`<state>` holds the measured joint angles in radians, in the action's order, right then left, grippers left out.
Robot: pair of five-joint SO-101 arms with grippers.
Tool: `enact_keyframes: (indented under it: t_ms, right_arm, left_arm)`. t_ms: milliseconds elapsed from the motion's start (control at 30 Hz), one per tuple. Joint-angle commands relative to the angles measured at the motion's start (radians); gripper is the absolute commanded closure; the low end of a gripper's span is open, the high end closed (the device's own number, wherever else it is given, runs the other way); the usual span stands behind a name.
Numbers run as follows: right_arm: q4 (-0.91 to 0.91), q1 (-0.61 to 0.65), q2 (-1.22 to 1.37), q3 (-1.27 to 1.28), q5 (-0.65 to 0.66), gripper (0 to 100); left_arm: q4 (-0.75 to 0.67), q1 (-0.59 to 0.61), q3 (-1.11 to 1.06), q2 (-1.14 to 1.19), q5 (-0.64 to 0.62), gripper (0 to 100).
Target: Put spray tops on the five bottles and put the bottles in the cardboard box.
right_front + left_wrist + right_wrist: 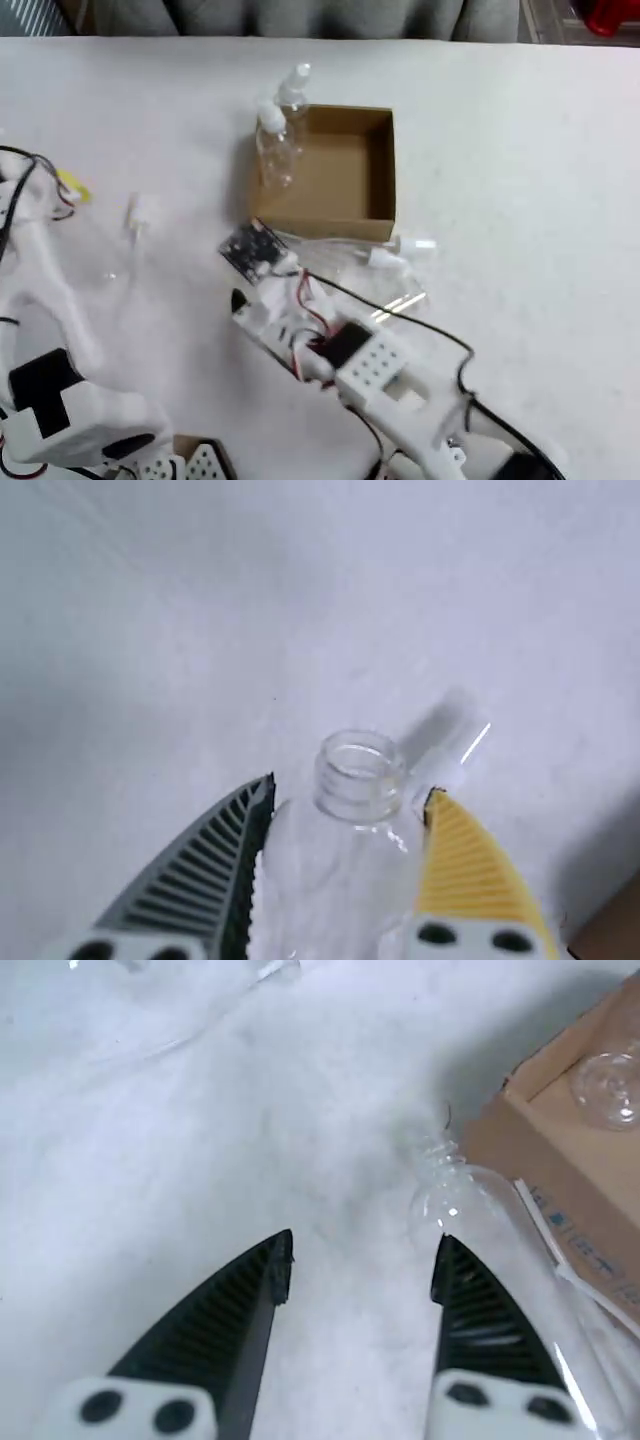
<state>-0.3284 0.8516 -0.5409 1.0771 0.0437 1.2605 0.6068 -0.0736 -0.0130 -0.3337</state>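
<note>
My left gripper (345,795) is shut on a clear bottle (345,850) whose open neck (360,770) has no top. A white spray top (450,735) lies on the table just beyond that neck; it lies left of the box in the high view (135,215). Two bottles with spray tops (277,140) stand in the far left corner of the cardboard box (345,215). My right gripper (365,1250) is open over bare table in front of the box's left corner (243,303). Beside it lies an uncapped clear bottle (470,1205).
One more clear bottle and two spray tops (400,245) lie along the box's front wall. The right arm's cables (400,300) cross over them. The table to the right of the box is bare white surface (520,180).
</note>
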Motion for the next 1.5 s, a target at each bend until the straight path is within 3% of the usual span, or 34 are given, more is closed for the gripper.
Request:
enact_keyframes:
  t_ms: [0,167,333,700,1033,1367,1467]
  right_arm:
    - [0.018,0.012,0.180,-0.219,-0.034,80.8]
    - [0.018,0.022,0.450,-0.517,-0.207,80.8]
    - [0.016,0.056,0.659,-0.769,-0.288,80.8]
    - [-0.022,0.117,1.059,-1.269,-0.301,80.8]
    - [-0.237,0.079,1.425,-1.758,-0.381,80.5]
    - [-0.412,0.064,1.707,-2.159,-0.379,81.0]
    - [-0.469,0.062,1.765,-2.269,-0.379,90.8]
  left_arm:
    - [0.008,0.053,0.098,-0.007,0.011,98]
    - [0.002,0.114,0.164,-0.007,0.009,98]
    - [0.002,0.176,0.215,-0.007,0.008,98]
    - [0.000,0.277,0.239,-0.007,0.014,98]
    - [0.000,0.317,0.235,-0.008,0.015,98]
    - [0.002,0.315,0.230,-0.008,0.015,98]
    - [0.003,0.314,0.230,-0.008,0.015,98]
